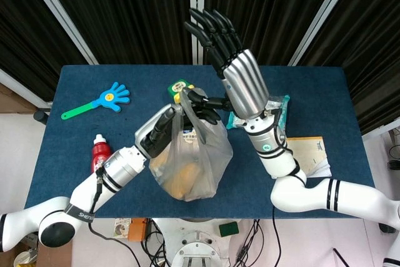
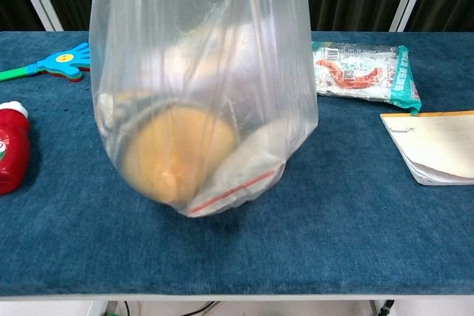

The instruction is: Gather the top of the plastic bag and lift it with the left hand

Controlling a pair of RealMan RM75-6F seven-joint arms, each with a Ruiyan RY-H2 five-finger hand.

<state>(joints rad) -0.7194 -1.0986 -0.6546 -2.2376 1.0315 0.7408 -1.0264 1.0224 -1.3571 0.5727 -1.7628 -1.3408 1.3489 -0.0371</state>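
The left hand (image 1: 187, 109) grips the gathered top of the clear plastic bag (image 1: 190, 161), its dark fingers extended through the bag's handle loops. The bag hangs down from that grip over the middle of the blue table (image 1: 312, 92); in the chest view it fills the centre of the frame, its bottom low over the cloth — whether it touches the cloth or hangs just clear cannot be told. Inside it lie a round orange-yellow item (image 2: 174, 160) and a white zip pouch with a red strip (image 2: 244, 179), both pressed against the film at the bottom.

The right hand (image 1: 234, 60) is raised above and just behind the bag, fingers spread and pointing up toward the dark curtain, holding nothing; its thumb reaches toward the bag's gathered neck, close to the left hand's fingers.

On the table's left side a blue hand-shaped clapper with a green handle (image 1: 103, 101) lies near the far edge, and a red bottle with a white cap (image 1: 100, 153) lies nearer the front. A small green-and-yellow packet (image 1: 178, 87) sits just behind the bag. To the right, a teal-edged snack packet (image 2: 363, 72) lies flat, and beyond it toward the front — near the table's right edge — a notepad (image 2: 433, 146)
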